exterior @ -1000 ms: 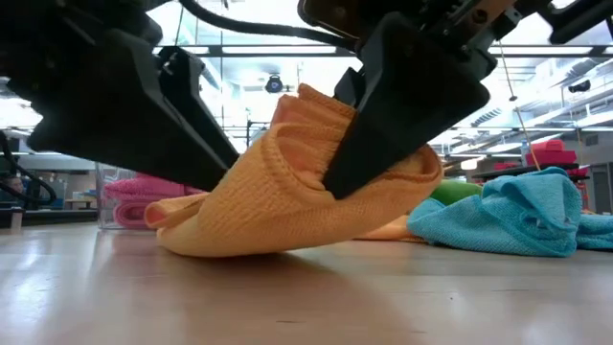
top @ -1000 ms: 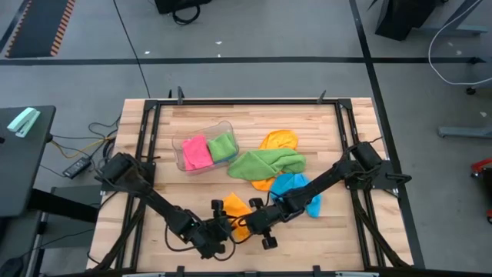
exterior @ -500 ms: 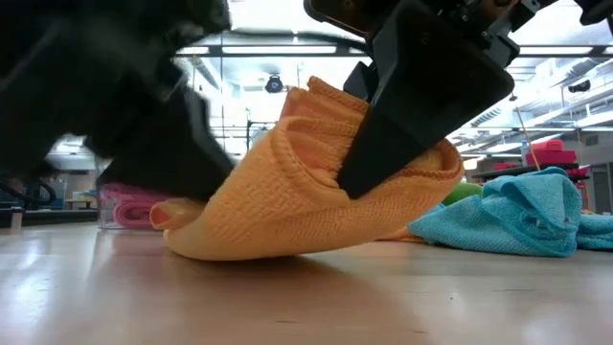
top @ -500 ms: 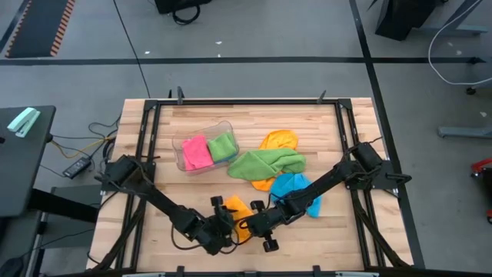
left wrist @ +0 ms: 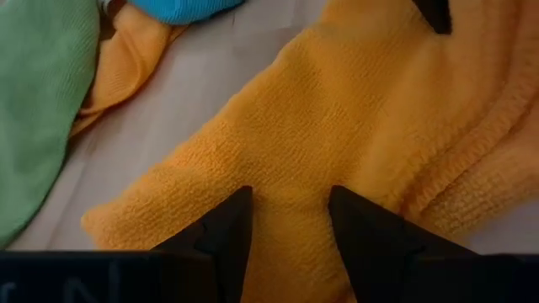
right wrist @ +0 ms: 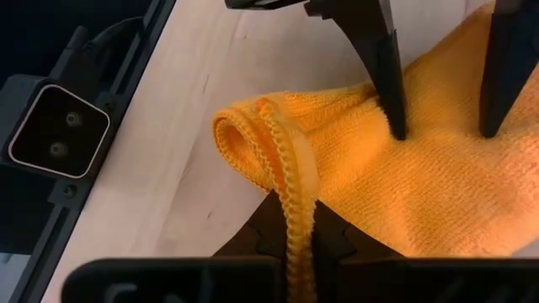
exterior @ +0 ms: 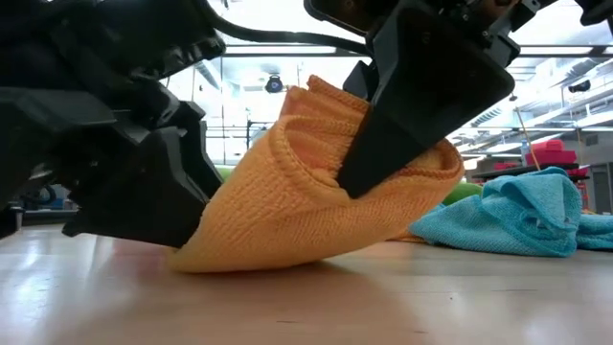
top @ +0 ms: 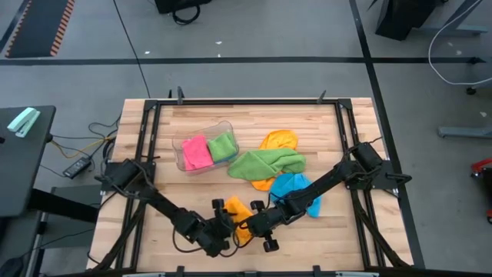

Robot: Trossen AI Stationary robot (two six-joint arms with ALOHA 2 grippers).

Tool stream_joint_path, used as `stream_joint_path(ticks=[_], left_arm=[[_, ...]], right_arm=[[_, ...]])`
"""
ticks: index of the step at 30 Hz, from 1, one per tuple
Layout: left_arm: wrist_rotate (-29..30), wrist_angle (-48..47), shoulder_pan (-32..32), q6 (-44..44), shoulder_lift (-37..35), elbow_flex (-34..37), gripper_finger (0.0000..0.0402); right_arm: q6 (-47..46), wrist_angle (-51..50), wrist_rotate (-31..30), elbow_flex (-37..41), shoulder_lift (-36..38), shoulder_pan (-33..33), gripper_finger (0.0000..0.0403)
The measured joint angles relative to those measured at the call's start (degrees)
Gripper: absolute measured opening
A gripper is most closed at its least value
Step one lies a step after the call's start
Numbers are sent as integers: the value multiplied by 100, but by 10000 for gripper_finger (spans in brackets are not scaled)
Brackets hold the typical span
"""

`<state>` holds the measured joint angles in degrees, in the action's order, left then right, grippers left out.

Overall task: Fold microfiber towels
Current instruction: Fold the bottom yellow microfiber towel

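An orange towel (top: 235, 210) lies near the table's front edge, one side raised in a fold (exterior: 316, 144), its lower part resting on the table. My right gripper (top: 250, 223) is shut on that raised side. My left gripper (top: 221, 232) is open, and its two fingers stand on the flat part of the towel (left wrist: 337, 126). A green towel (top: 265, 163), a second orange towel (top: 278, 141) and a sky blue towel (top: 296, 188) lie loose behind it. My left gripper's two spread fingertips (right wrist: 394, 126) rest on the flat part of the orange towel (right wrist: 438, 177), slanting down from the table's left. That part lies on the table. My right gripper pinches the towel's hemmed edge (right wrist: 290, 198) between its two fingers. It comes slanting down from the table's right. The edge is folded over into a roll, so it holds several layers. That side is lifted and the rest lies on the table.
A clear plastic tub (top: 184, 158) at the back left holds a folded pink towel (top: 196, 152) and a green one (top: 222, 146). The blue towel also shows in the low view (exterior: 517, 216), right of the work. Black frame rails run along the table's edges.
My left gripper has come down onto the orange towel, and now hides the tub in the low view. My right gripper has kept the towel's held side at about the same height.
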<state>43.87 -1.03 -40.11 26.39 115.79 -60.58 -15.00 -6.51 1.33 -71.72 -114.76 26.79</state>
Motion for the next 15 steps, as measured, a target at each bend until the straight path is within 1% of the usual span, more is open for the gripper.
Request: stream_joint_path(ticks=[4, 8, 12, 15], left_arm=[[107, -3, -122, -177, -11, 2, 172], [144, -61, -235, -413, -175, 9, 172], [523, -82, -407, -600, -429, 3, 172], [811, -212, -536, -660, -485, 15, 172]], right_arm=[[-68, -125, 168, -1, 40, -4, 23], [-207, -292, 463, -9, 116, 0, 23], [-302, -405, 662, -7, 165, 2, 23], [-314, -517, 822, -7, 206, 1, 23]])
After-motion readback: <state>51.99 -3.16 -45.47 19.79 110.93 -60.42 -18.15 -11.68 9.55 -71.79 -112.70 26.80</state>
